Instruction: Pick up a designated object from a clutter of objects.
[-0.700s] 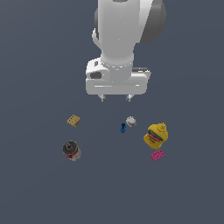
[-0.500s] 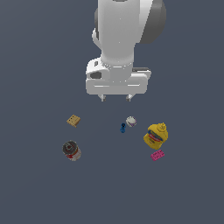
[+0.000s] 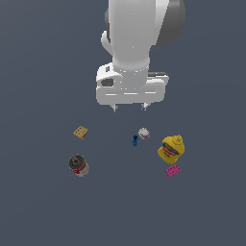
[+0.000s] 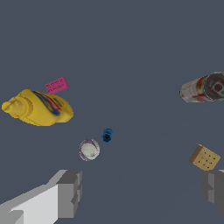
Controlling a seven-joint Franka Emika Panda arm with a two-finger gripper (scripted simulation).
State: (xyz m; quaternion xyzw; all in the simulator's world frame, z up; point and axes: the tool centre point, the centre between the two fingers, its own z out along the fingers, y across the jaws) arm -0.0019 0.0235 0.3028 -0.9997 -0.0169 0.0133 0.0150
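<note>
Dark slate-grey floor runs flat under everything, with the small items scattered well apart on it and the gripper [image 3: 129,108] hanging above them, its two short fingers spread wide with nothing between them. What it wants is the little white-grey ball [image 3: 143,133] with purple markings, which sits on the floor just beside the tiny blue piece [image 3: 135,140], with the yellow bottle [image 3: 171,148] near on the exterior view's right and the pink brick [image 3: 173,170] by the bottle's base. To my eye the approach is only begun: the fingers should centre over the ball, come straight down, and straddle it so that neither finger clips the blue piece (it stands awkwardly close). A round thing will roll if nudged, so I'd close gently and squarely. The tan waffle block [image 3: 80,132] and dark can [image 3: 78,164] lie well clear. Against the earlier views nothing on the floor has shifted, and the arm looks in much the same place, with no descent I can make out.
</note>
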